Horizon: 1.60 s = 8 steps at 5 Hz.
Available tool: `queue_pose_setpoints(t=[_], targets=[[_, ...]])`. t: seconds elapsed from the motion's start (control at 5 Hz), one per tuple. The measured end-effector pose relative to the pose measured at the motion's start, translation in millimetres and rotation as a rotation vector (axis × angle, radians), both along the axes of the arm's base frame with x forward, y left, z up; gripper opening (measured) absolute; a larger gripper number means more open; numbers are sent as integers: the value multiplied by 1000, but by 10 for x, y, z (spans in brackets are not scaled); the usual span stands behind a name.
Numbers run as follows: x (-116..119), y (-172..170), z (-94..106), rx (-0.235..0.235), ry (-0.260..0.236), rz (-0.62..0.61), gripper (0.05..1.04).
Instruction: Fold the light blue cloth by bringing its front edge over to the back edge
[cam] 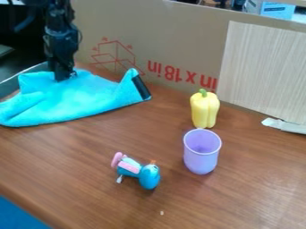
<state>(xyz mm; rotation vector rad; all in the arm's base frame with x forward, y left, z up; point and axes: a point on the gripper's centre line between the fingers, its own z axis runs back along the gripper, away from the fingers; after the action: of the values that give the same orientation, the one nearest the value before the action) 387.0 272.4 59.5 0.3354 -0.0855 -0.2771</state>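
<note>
Pincer (64,77) at cloth (81,99), open/shut unclear | yel. pepper (204,110) bhd purp. cup (201,160) | toy (149,176) nr

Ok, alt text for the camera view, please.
Black tool at a blue cloth, upper left of a wooden table; nearer the camera, a blue-and-pink toy; to the right, a purple cup in front of a yellow pepper, cardboard behind.

arm (60,22): cut off at top | blue cloth (78,100): cut off at left | hand (64,77): tip unclear

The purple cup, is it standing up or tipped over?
Standing up: the cup has its round open rim on top and its closed bottom on the table.
</note>
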Motion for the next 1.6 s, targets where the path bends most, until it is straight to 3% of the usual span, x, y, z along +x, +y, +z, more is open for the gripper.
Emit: queue_pose_setpoints(t=[0.2, 0.4, 0.8, 1.2, 1.6], targets=[[2, -29, -17, -23, -2, -4, 817], [-12, -54, -31, -55, -3, 0, 1004], [-250, -276, 356, -122, -53, 47, 1000], [-793, -997, 737, -133, -79, 79, 1000], [-1317, -1627, 1041, -189, -96, 355, 1000]])
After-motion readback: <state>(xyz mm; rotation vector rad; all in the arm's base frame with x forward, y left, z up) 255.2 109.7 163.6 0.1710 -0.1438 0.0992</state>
